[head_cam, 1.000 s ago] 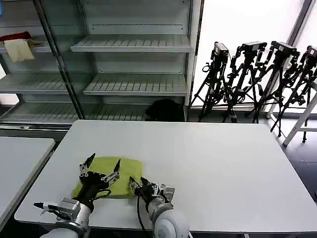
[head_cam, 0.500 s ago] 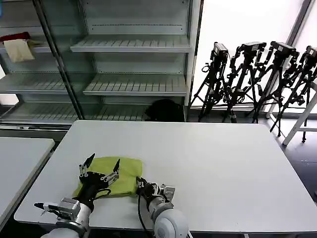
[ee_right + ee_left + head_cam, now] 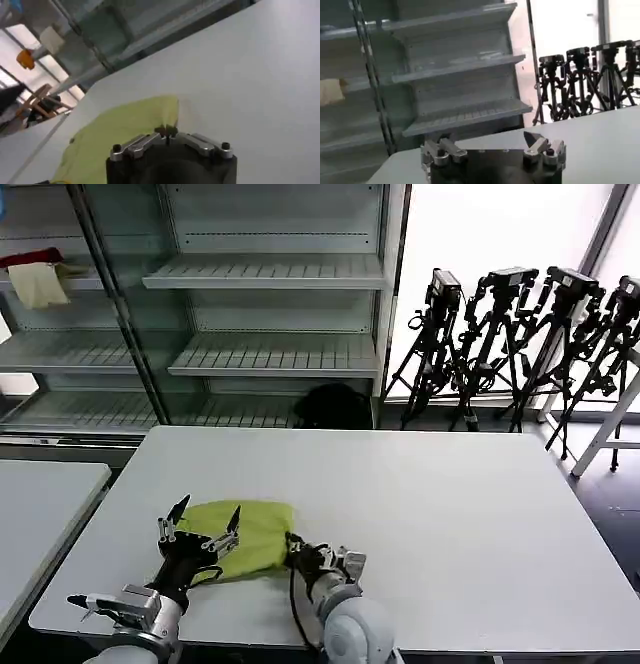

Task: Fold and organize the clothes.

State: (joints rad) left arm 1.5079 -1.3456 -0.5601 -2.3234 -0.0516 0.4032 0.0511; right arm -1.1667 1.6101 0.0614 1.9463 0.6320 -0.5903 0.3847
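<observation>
fingertips of the right gripper (image 3: 169,133) met at the edge of the lime-green t-shirt (image 3: 245,534), pinched together on a small tuck of the fabric, with the two jaws drawn in to a point and no gap between them in the right wrist view. in the head view this gripper (image 3: 297,548) sat low on the white table (image 3: 450,514), at the shirt's right-hand edge, its arm coming up from the near side.

the left gripper (image 3: 198,526) stood spread wide, its two fingers well apart like prongs, raised over the left part of the shirt and holding nothing. whether its tips touched the cloth could not be told. from the left wrist view the same gripper (image 3: 492,142) showed its fingers parted, pointing out towards the shelving.

there was one t-shirt, lying bunched into a rough rectangle near the front left corner of the table, closer to the robot than to the far edge. in the right wrist view its surface (image 3: 115,135) spread out beyond the pinching jaws.

two grippers were at work on one table; the edge of a second table (image 3: 40,504) lay to the left. behind stood a shelving unit (image 3: 270,314), with one red cloth (image 3: 30,257) and one cream cloth (image 3: 38,284) on an upper left shelf. four camera tripods (image 3: 520,344) stood to the right by the window.
</observation>
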